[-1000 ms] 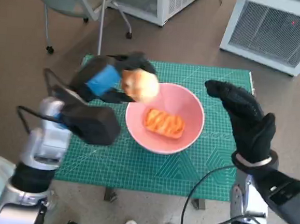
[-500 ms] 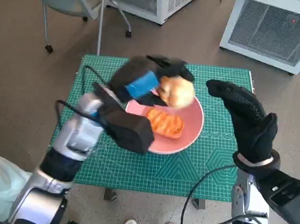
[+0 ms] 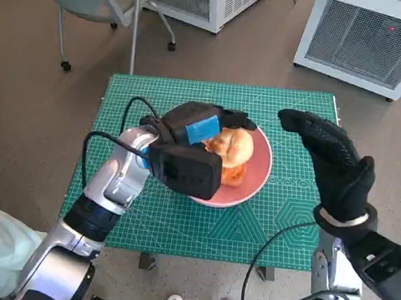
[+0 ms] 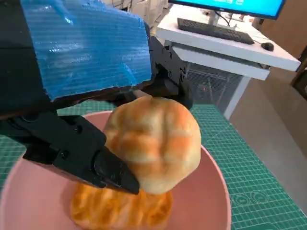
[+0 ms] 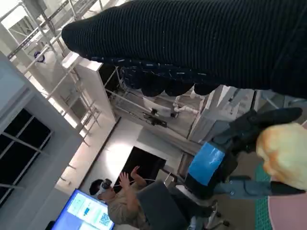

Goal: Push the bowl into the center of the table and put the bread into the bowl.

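The left hand [image 3: 201, 128] is gripping a round bread roll [image 3: 232, 145] between its black fingers [image 4: 79, 153], holding it just above the pink bowl [image 3: 258, 170], which is sitting near the middle of the green-matted surface [image 3: 181, 221]. A flat orange pastry [image 4: 120, 211] is lying in the bowl under the roll. The gloved right hand [image 3: 338, 168] is hovering beside the bowl, fingers extended and holding nothing.

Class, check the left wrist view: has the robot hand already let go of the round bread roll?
No: the left robot hand grips the round bread roll above the pink bowl.
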